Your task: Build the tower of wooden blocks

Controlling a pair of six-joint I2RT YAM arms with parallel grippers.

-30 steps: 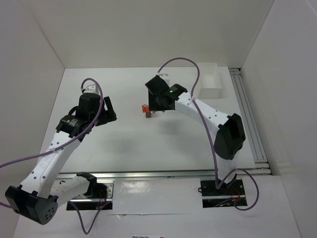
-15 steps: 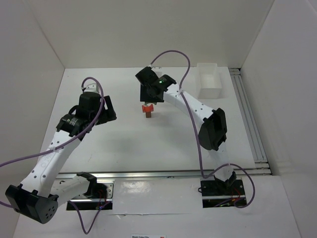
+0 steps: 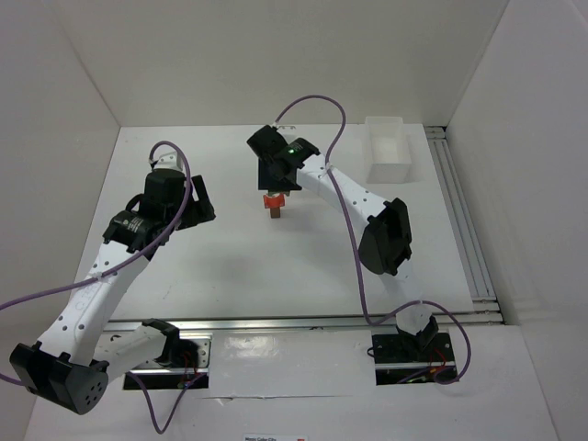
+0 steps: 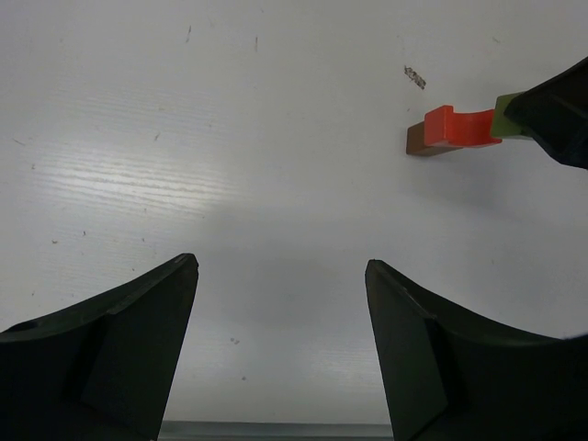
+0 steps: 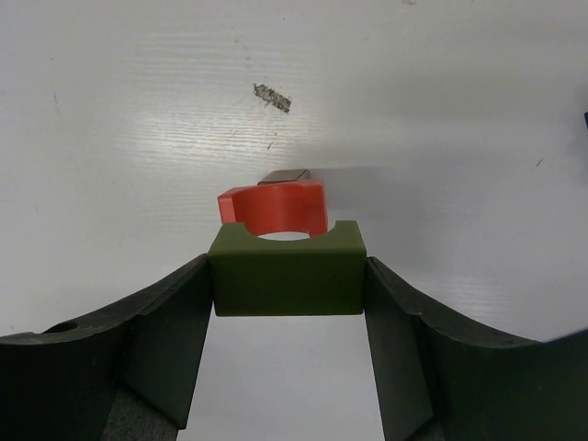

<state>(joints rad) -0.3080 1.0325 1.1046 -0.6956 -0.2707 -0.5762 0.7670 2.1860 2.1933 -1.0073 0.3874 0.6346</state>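
Hovering over the stack now, the right gripper [image 5: 287, 268] is clenched on the olive-green notched wooden block [image 5: 285, 285], just above or touching the red arch-shaped wooden block [image 5: 276, 208], I can't tell which. That red piece sits on the small brown wooden base block [image 4: 418, 141], centre of the overhead frame. The left gripper [image 4: 280, 268] hangs spread wide, holding nothing, well off to the left. Two tiers done, I'd say; green needs seating, and no blue piece is visible anywhere.
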